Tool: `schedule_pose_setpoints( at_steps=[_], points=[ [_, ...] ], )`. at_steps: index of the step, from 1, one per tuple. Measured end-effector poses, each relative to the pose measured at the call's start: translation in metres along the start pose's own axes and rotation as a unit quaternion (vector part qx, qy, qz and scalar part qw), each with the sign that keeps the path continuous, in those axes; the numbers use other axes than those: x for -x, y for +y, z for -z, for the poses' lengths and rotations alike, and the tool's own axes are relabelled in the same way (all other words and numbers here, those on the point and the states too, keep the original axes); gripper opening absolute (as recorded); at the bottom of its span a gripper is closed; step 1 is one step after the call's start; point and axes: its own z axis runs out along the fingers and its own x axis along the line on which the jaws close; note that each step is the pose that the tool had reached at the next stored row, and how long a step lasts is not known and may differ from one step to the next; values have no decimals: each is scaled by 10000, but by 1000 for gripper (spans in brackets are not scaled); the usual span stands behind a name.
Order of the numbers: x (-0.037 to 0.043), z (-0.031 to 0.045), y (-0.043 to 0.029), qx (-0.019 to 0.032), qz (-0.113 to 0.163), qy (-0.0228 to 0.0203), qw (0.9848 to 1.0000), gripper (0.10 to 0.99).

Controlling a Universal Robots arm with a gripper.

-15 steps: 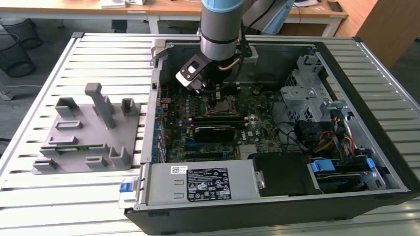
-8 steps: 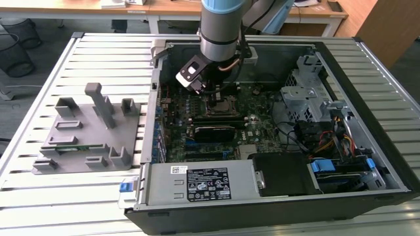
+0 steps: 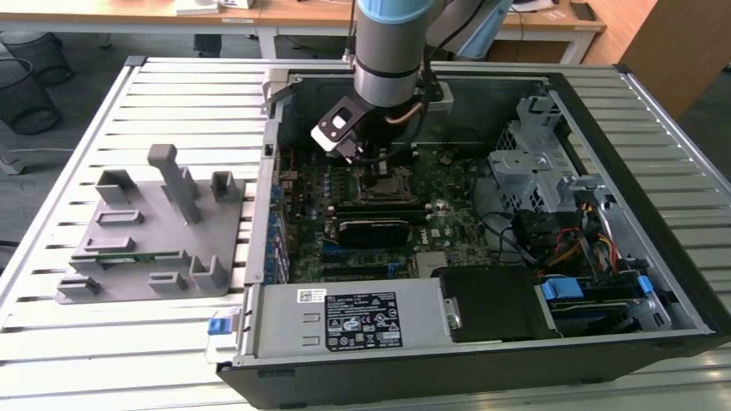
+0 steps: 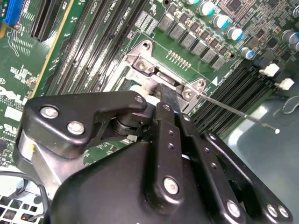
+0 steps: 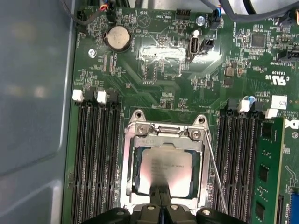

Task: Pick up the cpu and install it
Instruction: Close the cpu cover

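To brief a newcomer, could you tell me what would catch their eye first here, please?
The arm reaches down into the open computer case. In the first wrist view the shiny silver cpu lies in its socket, the shut gripper over its edge. A grey fixture sits at the exterior view's left.

Setting: a robotics laboratory or test workshop housed in an office-type room.

Evidence:
- The worktop (image 3: pixel 171 94) is built of slotted aluminium profile, as used for rig benches.
- An industrial robot arm (image 3: pixel 389 51) reaches down over it.
- A desktop computer case (image 3: pixel 480 377) lies on the worktop with its side open. The motherboard (image 3: pixel 457 184) is exposed, and the cpu (image 5: pixel 166 170) lies in its unlatched socket (image 5: pixel 128 163).
- Just beside the case, at the exterior view's left, sits a grey moulded parts fixture (image 3: pixel 149 231).
- Beyond the worktop stand wooden desks (image 3: pixel 286 13) and a wire-mesh waste bin (image 3: pixel 26 94) on a grey floor (image 3: pixel 68 137).
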Motion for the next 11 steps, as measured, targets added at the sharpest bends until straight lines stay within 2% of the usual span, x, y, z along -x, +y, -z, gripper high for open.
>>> schedule_pose_setpoints(
  at_steps=[2, 6, 11],
  points=[
    [3, 2, 20, 1, 0, -2, 10000, 106],
    [-10, 35, 35, 19, 3, 24, 10000, 106],
    [-15, 170, 32, 10, 0, 12, 10000, 106]
  ],
)
